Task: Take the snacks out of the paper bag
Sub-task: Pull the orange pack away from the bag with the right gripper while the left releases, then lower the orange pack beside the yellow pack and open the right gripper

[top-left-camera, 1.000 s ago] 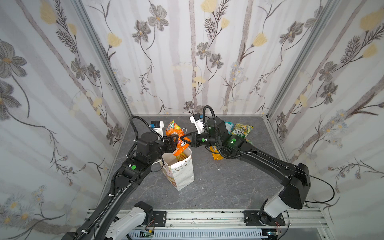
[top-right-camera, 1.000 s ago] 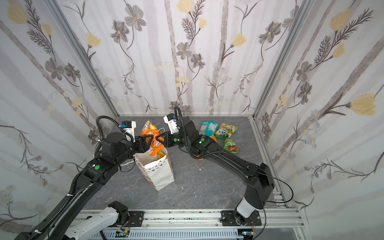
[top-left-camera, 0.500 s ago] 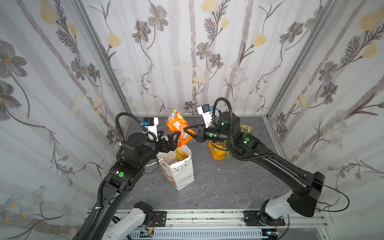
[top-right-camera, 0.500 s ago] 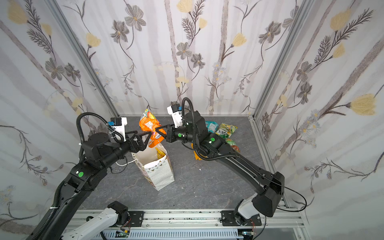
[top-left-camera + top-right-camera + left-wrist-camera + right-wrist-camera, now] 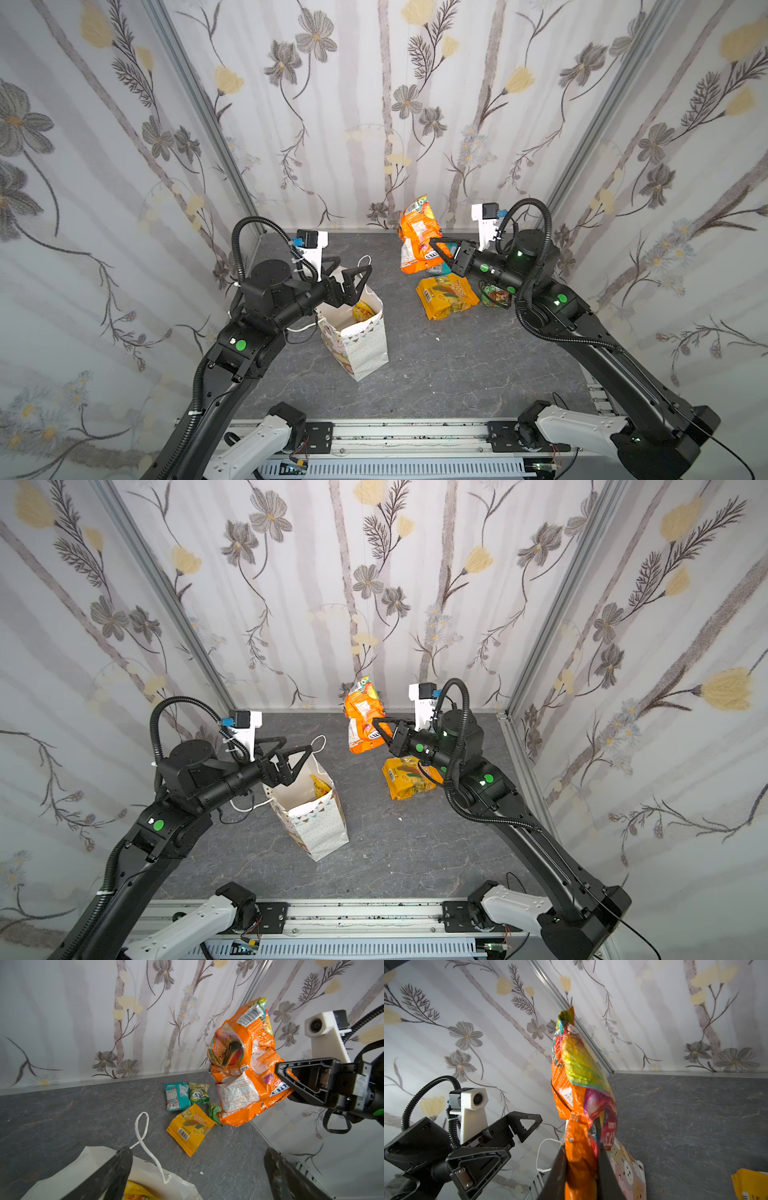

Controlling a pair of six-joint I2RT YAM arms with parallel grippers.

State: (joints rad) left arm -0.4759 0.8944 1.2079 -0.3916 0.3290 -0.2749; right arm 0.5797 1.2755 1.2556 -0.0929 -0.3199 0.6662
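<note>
Over the open mouth of the white paper gift bag [image 5: 365,349], left gripper [image 5: 347,266] spread wide, empty, yellow foil packet [image 5: 363,311] inside just below it; right gripper [image 5: 435,247], well apart, pinches large orange crinkly packet [image 5: 417,232] aloft.

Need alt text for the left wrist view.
The right tool grips a large orange packet in mid-air. On the grey table lie a teal packet, a green packet and a yellow packet; nearest, the open left tool hangs above the white paper bag, a yellow snack inside.

Pale walls [image 5: 374,104] papered with grey and yellow flowers enclose a dark grey, veined floor [image 5: 457,374].
</note>
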